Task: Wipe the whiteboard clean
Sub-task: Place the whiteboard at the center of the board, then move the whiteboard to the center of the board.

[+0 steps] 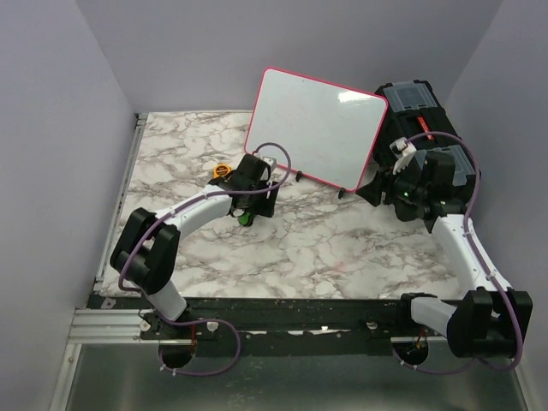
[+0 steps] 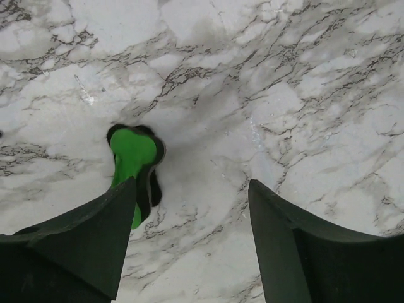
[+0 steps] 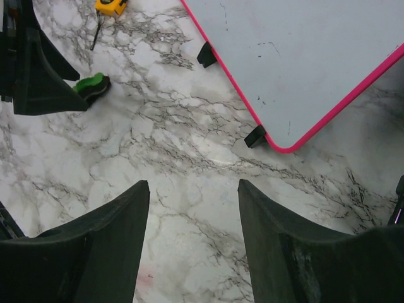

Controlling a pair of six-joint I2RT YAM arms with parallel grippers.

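1. The left pincer [image 2: 190, 189] is seen with its fingers spread apart and clamped on nothing. It is held low over the table [image 1: 342, 248], just in front of the whiteboard's [image 1: 317, 128] near-left corner.
2. A green eraser [image 2: 131, 154] with a black underside is found flat on the marble, just beside the left finger and partly hidden by it. It is not gripped.
3. The right pincer [image 3: 192, 189] is likewise held apart and empty, near the whiteboard's near-right corner.
4. The whiteboard is propped at a tilt at the far side of the table, with a black toolbox [image 1: 419, 107] behind its right edge. Whether the two touch cannot be told.
5. No red lettering is seen on the whiteboard, and its face is read as white from above. The wiping is therefore judged done or very nearly done, with at most a few faint traces left.
6. Those traces, small dark specks and a short scratch-like line, are shown only by the right wrist view, but the whiteboard's black feet are shown by the top view too. That the eraser lies free is settled only by the left wrist view. Only the top view shows the whole whiteboard and both arms. A small yellow object [image 1: 223, 170] left of the whiteboard is missed by the left wrist view.
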